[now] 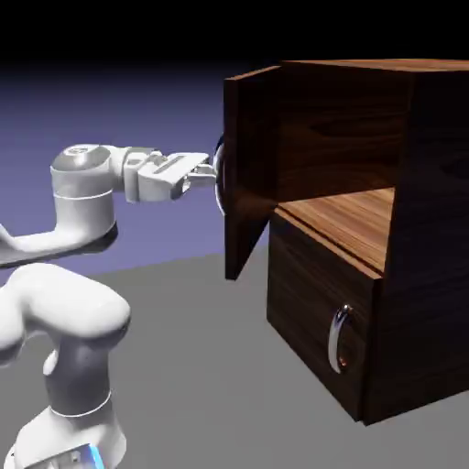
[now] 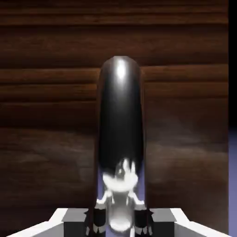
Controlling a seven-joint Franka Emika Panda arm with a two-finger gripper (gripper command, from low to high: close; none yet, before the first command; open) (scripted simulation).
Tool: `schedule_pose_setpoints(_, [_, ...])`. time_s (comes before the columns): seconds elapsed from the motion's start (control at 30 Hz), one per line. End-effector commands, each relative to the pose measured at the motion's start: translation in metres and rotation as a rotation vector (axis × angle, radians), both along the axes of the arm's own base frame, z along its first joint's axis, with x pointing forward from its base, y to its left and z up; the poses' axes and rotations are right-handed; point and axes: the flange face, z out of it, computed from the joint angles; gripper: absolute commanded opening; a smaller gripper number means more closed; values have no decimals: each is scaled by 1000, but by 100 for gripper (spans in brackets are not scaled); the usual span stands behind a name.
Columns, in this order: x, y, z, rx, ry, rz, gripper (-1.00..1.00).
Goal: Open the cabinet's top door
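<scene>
While level, hand [image 1: 209, 172] grips handle [image 1: 220, 174] | top door [image 1: 247, 174] ajar

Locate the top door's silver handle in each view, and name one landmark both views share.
Exterior view: the handle is a thin silver curve left of centre, on the swung-open top door, at the gripper.
Hand view: it fills the centre as a dark, shiny upright bar.
Shared landmark: the door's dark wood grain.
</scene>
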Motion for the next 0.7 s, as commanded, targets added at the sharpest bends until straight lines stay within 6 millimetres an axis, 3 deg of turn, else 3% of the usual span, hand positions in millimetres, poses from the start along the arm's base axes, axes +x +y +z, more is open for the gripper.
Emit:
schedule_pose_setpoints(0.0, [-3, 6, 0, 0, 0, -18, -100])
schedule_pose_setpoints(0.3, [-31, 70, 0, 0, 0, -198, -100])
schedule_pose_setpoints(0.67, [-50, 177, 0, 0, 0, -477, -100])
